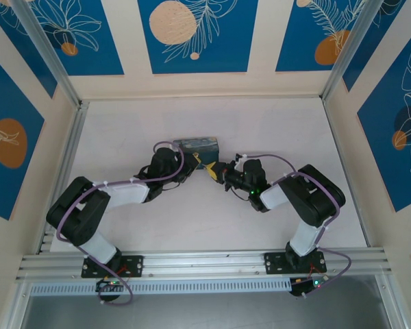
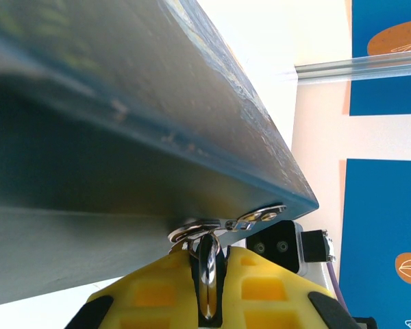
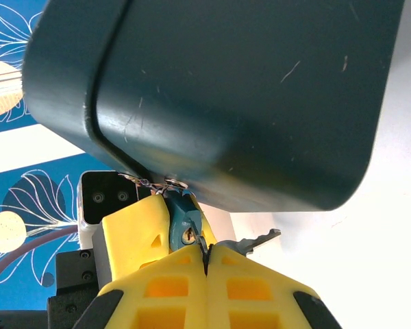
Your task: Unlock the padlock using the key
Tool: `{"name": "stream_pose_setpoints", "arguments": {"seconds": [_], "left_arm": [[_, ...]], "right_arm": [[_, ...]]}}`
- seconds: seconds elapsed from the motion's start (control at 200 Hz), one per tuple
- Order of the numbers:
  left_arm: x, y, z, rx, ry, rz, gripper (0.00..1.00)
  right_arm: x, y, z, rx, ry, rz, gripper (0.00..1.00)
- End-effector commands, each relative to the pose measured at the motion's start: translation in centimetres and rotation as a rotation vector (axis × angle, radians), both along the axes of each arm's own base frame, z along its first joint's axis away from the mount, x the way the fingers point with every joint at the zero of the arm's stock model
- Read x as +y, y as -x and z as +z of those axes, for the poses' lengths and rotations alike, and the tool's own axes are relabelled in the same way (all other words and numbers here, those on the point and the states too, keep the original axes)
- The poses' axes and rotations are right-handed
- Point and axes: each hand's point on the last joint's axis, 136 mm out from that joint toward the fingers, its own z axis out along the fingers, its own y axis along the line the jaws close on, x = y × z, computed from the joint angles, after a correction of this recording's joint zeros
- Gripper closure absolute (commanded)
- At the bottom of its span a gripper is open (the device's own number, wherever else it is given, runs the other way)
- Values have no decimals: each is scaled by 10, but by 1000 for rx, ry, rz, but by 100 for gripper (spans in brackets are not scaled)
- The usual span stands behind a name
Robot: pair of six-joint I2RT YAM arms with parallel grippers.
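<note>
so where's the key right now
In the right wrist view the key pokes out to the right just above the right gripper, beside the teal padlock hanging from the dark-blue box; it isn't in the keyhole.

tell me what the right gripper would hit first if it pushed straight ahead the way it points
Most likely the teal padlock, which sits just past the tips of the right gripper, with the dark-blue box close behind it. Depth is hard to read here.

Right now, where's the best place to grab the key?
Probably pinch the key by its wider head, beside the shut right gripper, flat faces between the fingers, coming from the head end: its notched blade juts away from the padlock and must stay free.
</note>
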Motion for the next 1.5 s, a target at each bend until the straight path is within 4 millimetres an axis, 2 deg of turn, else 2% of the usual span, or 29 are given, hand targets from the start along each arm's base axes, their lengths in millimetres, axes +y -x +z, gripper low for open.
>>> {"name": "stream_pose_setpoints", "arguments": {"seconds": [0.0,0.55,1.045,1.495], "left_arm": [[-3,-7,39,-98,80,-3,100],[-2,-6,38,-99,79,-2,100],[-1,-8,33,-94,64,11,100],[1,-5,30,-87,60,11,100]], "right_arm": [[5,-8,11,-32,-27,1,100],[12,-12,18,-39,-45,16,100],[23,-4,24,-39,-54,47,100],[13,-8,22,-31,-47,19,100]]}}
